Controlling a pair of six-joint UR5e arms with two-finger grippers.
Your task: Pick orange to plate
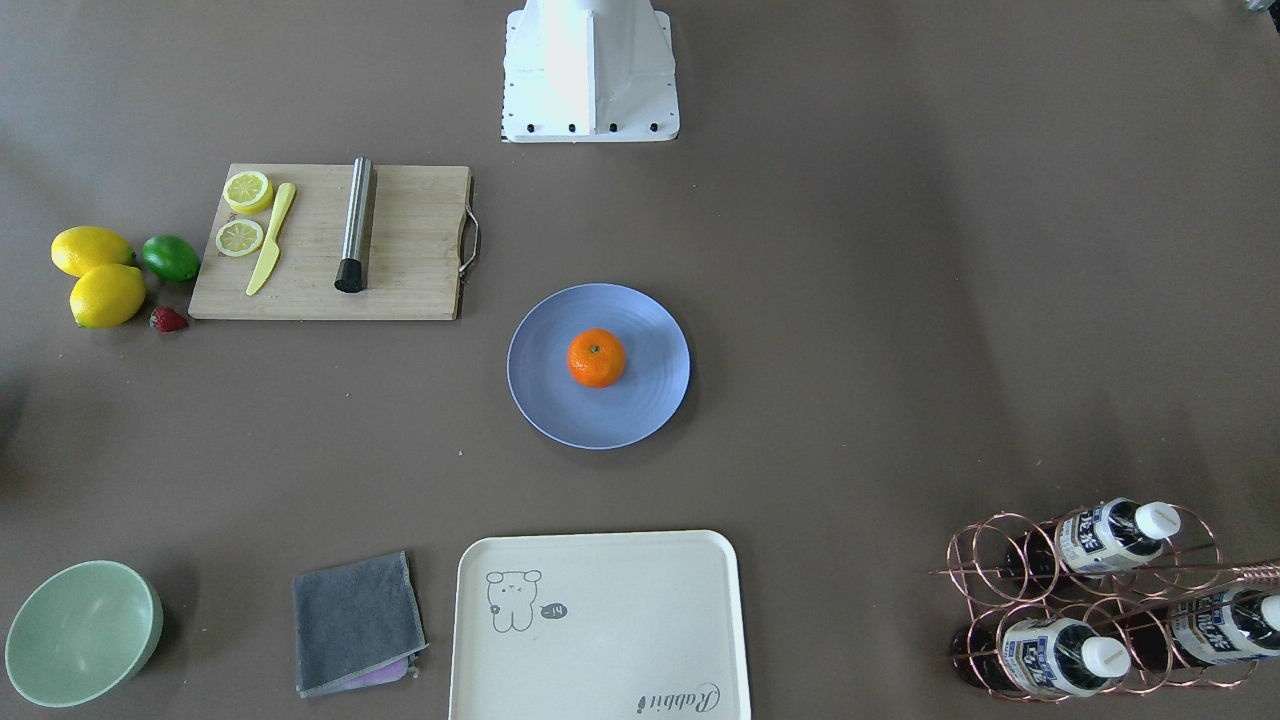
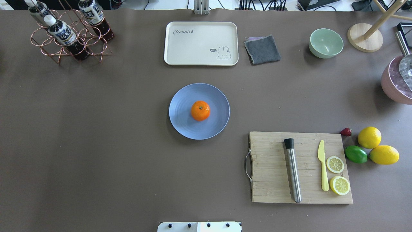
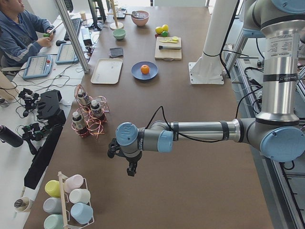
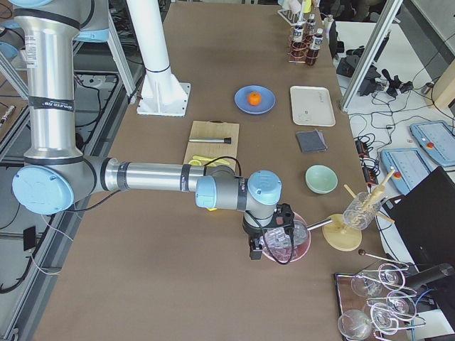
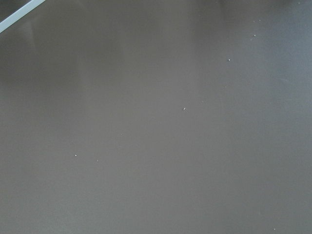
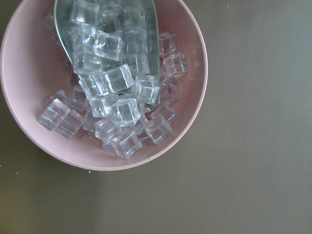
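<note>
Brown table [image 2: 96, 129]: round bright-orange mandarin [image 2: 200, 110] sits mid-frame on flat blue-grey round plate [image 2: 183, 124]; left gripper [image 3: 131, 168] and right gripper [image 4: 256, 250] well apart from it, both open; risk: shallow plate, if jarred, lets fruit roll off.

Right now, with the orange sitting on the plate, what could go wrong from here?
1. The orange lies loose near the middle of the flat plate. Being round, it could roll off if the table is bumped.
2. The right gripper hangs over the pink bowl of ice cubes. A drop or a careless sweep might knock the bowl.
</note>
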